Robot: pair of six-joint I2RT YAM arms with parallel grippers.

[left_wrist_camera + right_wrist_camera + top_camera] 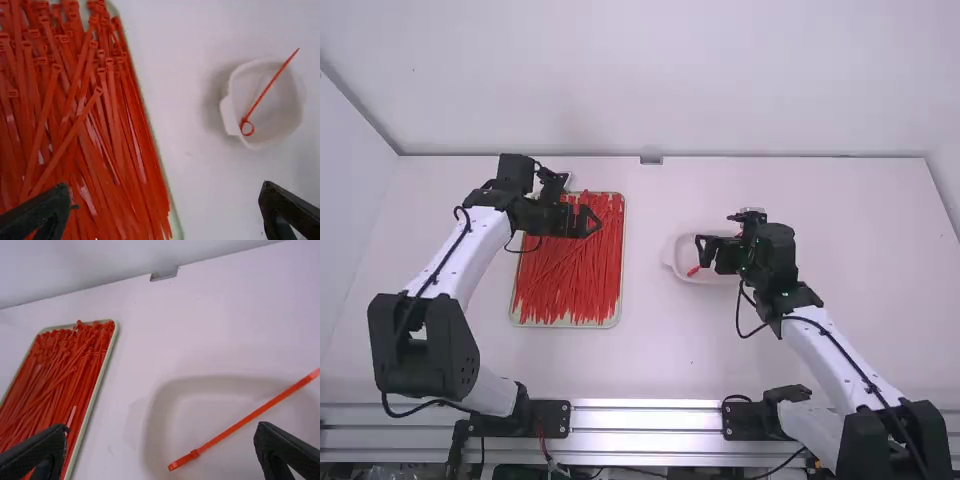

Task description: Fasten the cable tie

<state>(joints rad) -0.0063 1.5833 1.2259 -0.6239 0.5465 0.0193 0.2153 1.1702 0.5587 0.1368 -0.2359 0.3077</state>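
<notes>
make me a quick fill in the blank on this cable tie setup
The loose cable ties lie piled on a flat ____. One looped cable tie rests inside the white ____. The left gripper hangs over the pile with its fingers ____.
Missing words: tray; bowl; open.

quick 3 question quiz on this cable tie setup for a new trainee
1. True or false: the looped cable tie rests in the white bowl.
2. The left gripper hangs over: A the tray; B the bowl; C bare table.
3. Fill in: the right gripper is ____ (open or shut).
Key: 1 true; 2 A; 3 open.
</notes>
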